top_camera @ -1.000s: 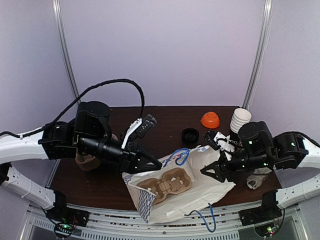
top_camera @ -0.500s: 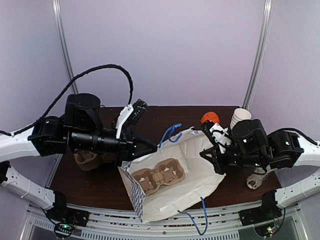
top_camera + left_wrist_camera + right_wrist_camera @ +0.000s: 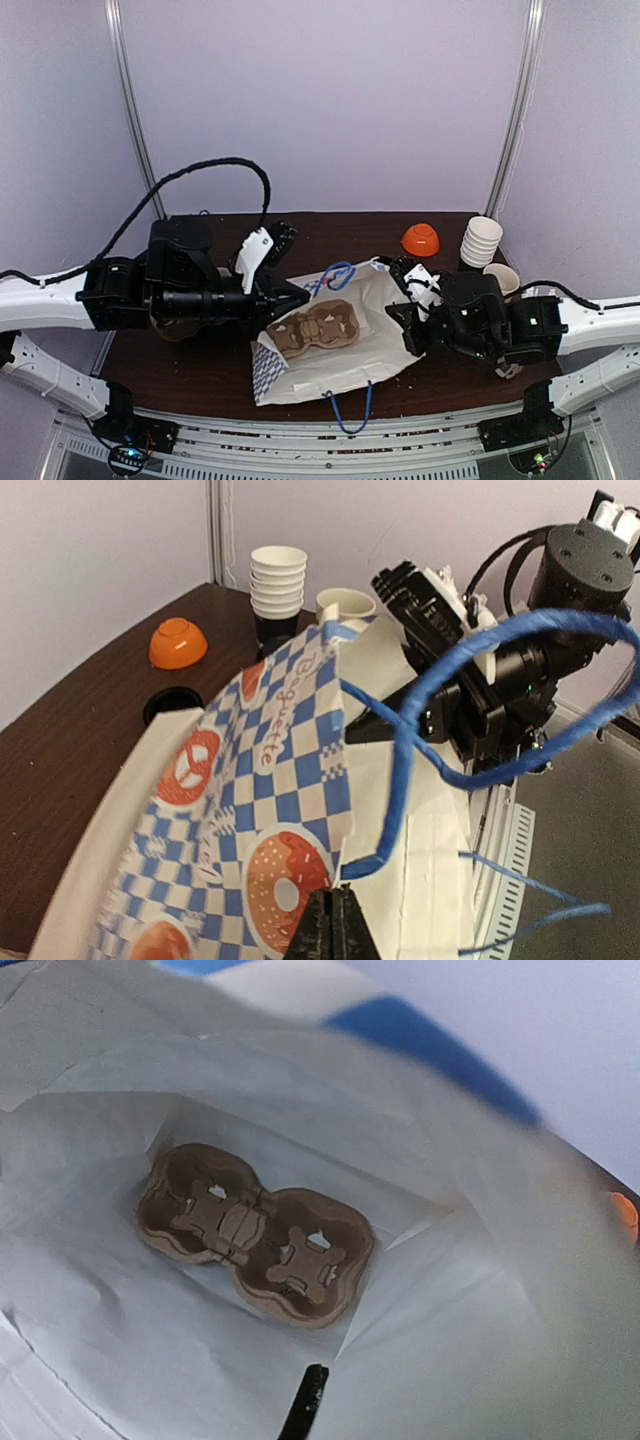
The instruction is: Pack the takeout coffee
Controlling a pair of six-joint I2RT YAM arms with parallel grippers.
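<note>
- Pale lilac matte walls (image 3: 330, 100) enclose the scene on three sides behind the bag, with slim metal posts at the corners.
- A dark brown wood-grain table (image 3: 200, 370) lies under the bag.
- A white paper bag (image 3: 330, 365) with a blue-checked, pastry-printed outer side lies tilted on its side at mid-table. Its mouth is held wide and its smooth inside is creased.
- The left gripper (image 3: 305, 293), black and wedge-shaped, is at the bag's left rim. Its jaws are closed on the paper by a handle root.
- The right gripper (image 3: 402, 322) is at the bag's right rim. Its jaws are closed and appear to pinch that wall.
- Two blue twisted-cord handles (image 3: 520, 630) loop stiffly off the bag's mouth.
- A brown moulded-pulp two-cup carrier (image 3: 318, 326), rounded and fibrous, lies flat inside the bag. Both of its wells are empty.
- A stack of cups (image 3: 481, 240), white paper and lidless, stands right of and behind the bag.
- An orange glossy bowl (image 3: 421, 239) sits upside down behind the bag's right corner.
- A round black plastic lid lies on the table outside the bag, just beyond its rear edge and near the bowl.
</note>
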